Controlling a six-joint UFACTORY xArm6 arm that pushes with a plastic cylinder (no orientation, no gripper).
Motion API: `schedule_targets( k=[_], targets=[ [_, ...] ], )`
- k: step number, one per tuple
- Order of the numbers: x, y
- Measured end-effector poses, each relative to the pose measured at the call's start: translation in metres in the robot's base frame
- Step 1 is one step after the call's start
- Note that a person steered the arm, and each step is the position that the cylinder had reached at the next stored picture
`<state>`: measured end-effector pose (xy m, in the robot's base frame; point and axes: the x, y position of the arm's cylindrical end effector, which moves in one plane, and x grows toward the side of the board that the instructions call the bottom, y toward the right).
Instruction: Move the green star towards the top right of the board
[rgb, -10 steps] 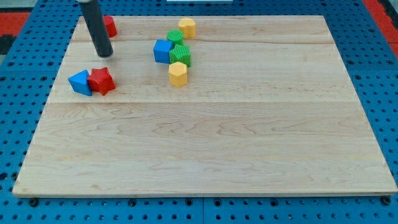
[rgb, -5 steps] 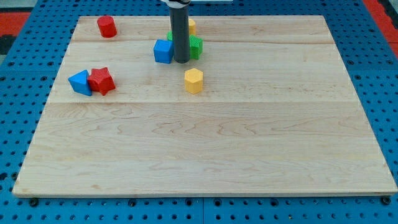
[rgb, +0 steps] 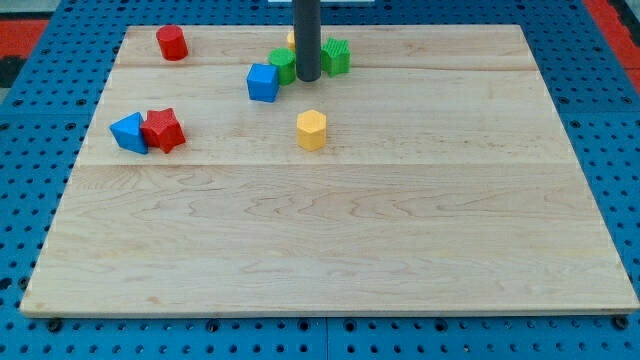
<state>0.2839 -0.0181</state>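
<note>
While pressed down near the view's top, my tip (rgb: 308, 78) sits between green star (rgb: 336, 56) and green block (rgb: 283, 66), touching both. Blue cube (rgb: 263, 82) just left; yellow hexagon (rgb: 312, 130) below. No pincer fitted.

Our rod (rgb: 306, 40) hides most of a yellow block (rgb: 292, 38) and part of the green round block (rgb: 283, 66).

Cluster of four blocks near the tabletop (rgb: 400, 250) top edge, my tip (rgb: 308, 78) among them, green star (rgb: 336, 56) just right of it, three blocks toward the left edge, one below the cluster.
</note>
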Motion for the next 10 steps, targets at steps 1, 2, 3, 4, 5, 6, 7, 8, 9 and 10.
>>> schedule_targets(
  k=[1, 2, 3, 4, 5, 6, 7, 8, 9, 10],
  targets=[
    [-0.013, 0.009],
    [-0.019, 0.027],
    [-0.021, 0.09],
    [-0.02, 0.159],
    [0.005, 0.103],
    [-0.025, 0.044],
    [-0.063, 0.042],
    [-0.063, 0.111],
    [-0.047, 0.13],
    [-0.046, 0.13]
  ],
)
